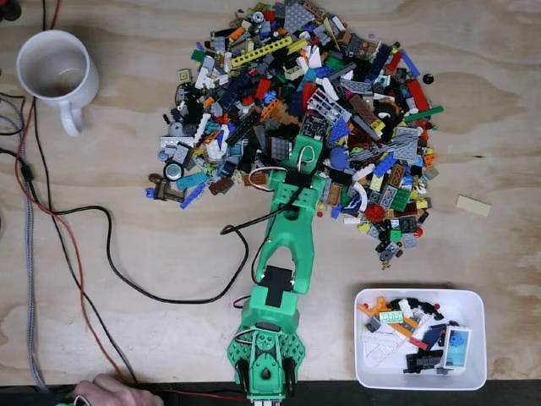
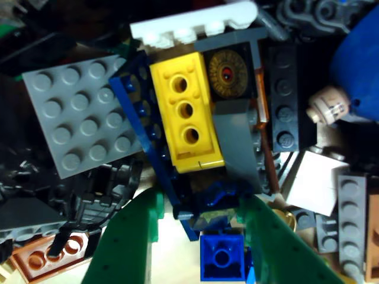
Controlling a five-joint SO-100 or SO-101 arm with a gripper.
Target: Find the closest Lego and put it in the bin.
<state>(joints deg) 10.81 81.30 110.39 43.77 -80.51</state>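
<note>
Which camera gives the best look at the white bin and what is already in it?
The fixed view: the bin sits whole at lower right, apart from the Lego pile, holding a handful of mixed pieces. The wrist view is pressed close to the pile, with the gripper around a dark blue piece, so it tells nothing about the bin.

1. Fixed cam: high up, looking straight down on bench [image 1: 127, 355]; arm base at bottom edge, arm [image 1: 287, 245] reaching up-frame.
2. Takes in whole Lego pile [image 1: 304, 118], mug [image 1: 55, 72], bin [image 1: 478, 338].
3. Wrist cam: rides on arm, v. close, facing down past green jaws at its bottom edge.
4. Shared: pile patch by arm tip, w/ grey studded plate [image 2: 83, 121] & blue dome.
</note>
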